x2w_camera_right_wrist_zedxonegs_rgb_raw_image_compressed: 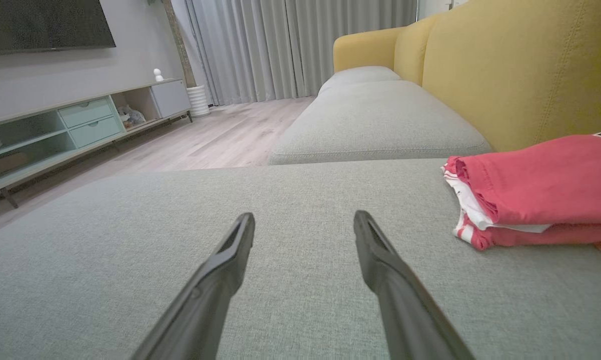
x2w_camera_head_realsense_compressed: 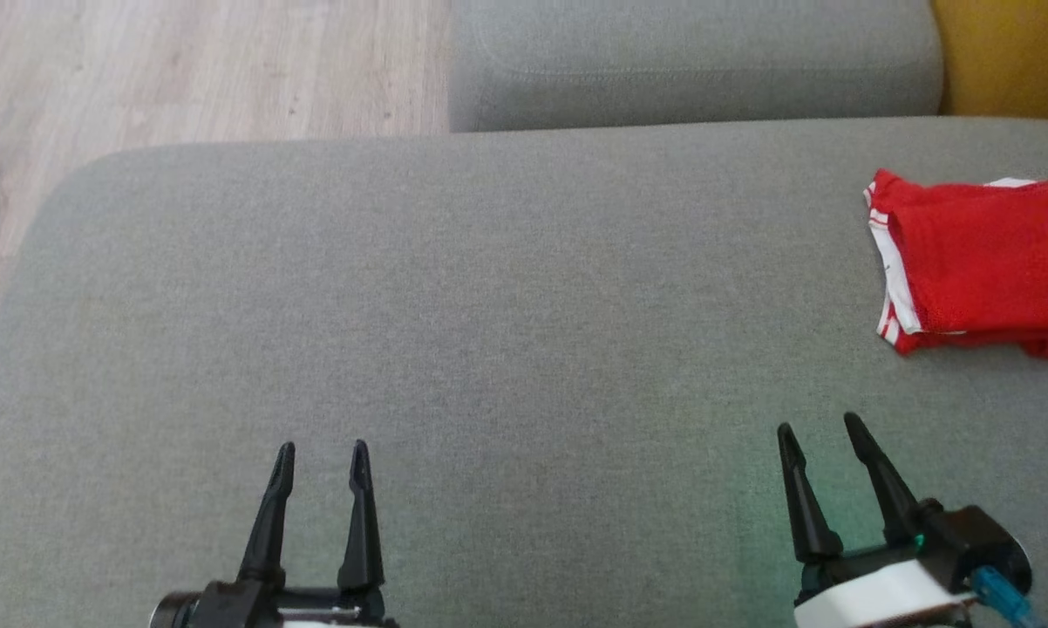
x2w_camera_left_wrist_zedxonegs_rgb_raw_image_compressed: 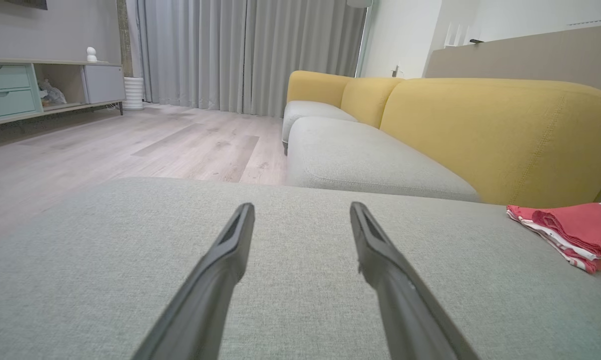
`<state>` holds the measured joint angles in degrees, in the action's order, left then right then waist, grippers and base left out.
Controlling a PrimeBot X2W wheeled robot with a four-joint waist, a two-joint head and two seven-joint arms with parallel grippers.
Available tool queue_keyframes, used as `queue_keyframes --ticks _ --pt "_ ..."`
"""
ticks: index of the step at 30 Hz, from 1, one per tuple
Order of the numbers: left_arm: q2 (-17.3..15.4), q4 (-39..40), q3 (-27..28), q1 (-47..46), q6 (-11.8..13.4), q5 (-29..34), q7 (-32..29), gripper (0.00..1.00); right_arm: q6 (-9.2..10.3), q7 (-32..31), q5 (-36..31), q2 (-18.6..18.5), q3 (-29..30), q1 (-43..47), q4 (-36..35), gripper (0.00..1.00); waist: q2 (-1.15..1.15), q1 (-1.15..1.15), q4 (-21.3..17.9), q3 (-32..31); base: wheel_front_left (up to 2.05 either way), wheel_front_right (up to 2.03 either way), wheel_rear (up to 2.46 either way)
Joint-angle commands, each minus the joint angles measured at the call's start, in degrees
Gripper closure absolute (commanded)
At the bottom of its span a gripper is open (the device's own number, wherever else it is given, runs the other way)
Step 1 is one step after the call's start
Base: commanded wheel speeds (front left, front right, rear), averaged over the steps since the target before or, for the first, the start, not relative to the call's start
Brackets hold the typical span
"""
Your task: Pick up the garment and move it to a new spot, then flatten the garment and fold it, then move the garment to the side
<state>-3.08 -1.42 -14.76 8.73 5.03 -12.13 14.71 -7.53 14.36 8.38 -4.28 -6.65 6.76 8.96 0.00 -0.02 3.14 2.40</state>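
Floorboards of pale wood (x2w_camera_head_realsense_compressed: 184, 70) lie at the left, with a low cabinet with mint-green drawers (x2w_camera_left_wrist_zedxonegs_rgb_raw_image_compressed: 10, 90) and grey curtains (x2w_camera_left_wrist_zedxonegs_rgb_raw_image_compressed: 240, 50) beyond, then the wide grey fabric sofa seat (x2w_camera_head_realsense_compressed: 506, 305) and its mustard-yellow backrest (x2w_camera_left_wrist_zedxonegs_rgb_raw_image_compressed: 505, 135). Left gripper (x2w_camera_head_realsense_compressed: 323, 446) sits low over bare cushion, fingers spread, empty. Right gripper (x2w_camera_head_realsense_compressed: 818, 422) is parted and empty too. Folded red garment with white trim (x2w_camera_head_realsense_compressed: 977, 262) lies on the seat at far right — ahead and right of the right gripper, apart from it.
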Motion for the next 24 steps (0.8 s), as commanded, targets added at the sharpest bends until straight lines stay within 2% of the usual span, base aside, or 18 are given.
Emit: queue_keyframes --ticks 1,10,11,14,24 --pt "0.2 1.9 2.2 -1.2 0.1 -0.2 0.3 0.0 0.04 0.6 -0.6 0.0 -1.0 -0.8 -2.1 0.0 0.0 0.02 0.0 -0.6 0.0 0.0 0.0" --pt "0.2 2.2 3.0 -0.4 0.2 0.0 0.3 0.0 0.04 0.6 -1.0 0.7 -0.3 0.1 -2.5 0.0 0.0 0.02 0.2 -1.1 0.0 0.0 0.0" --pt "0.0 -0.3 0.9 0.9 0.0 0.0 0.0 1.0 0.0 0.0 -0.7 0.7 0.8 1.0 0.1 1.0 0.0 0.02 0.2 -1.1 0.0 0.0 0.0" --pt "0.0 -2.5 0.8 1.3 0.0 -0.6 -0.1 1.0 0.0 -0.3 -0.2 0.8 0.6 1.2 2.2 1.0 0.0 0.02 0.2 -1.1 0.0 0.0 0.0" --pt "-0.4 -3.0 1.8 0.2 -0.8 -6.9 -1.2 1.0 0.0 -1.4 6.5 0.4 1.0 0.2 2.4 1.0 0.0 0.02 -0.1 -1.2 0.0 0.0 0.0"
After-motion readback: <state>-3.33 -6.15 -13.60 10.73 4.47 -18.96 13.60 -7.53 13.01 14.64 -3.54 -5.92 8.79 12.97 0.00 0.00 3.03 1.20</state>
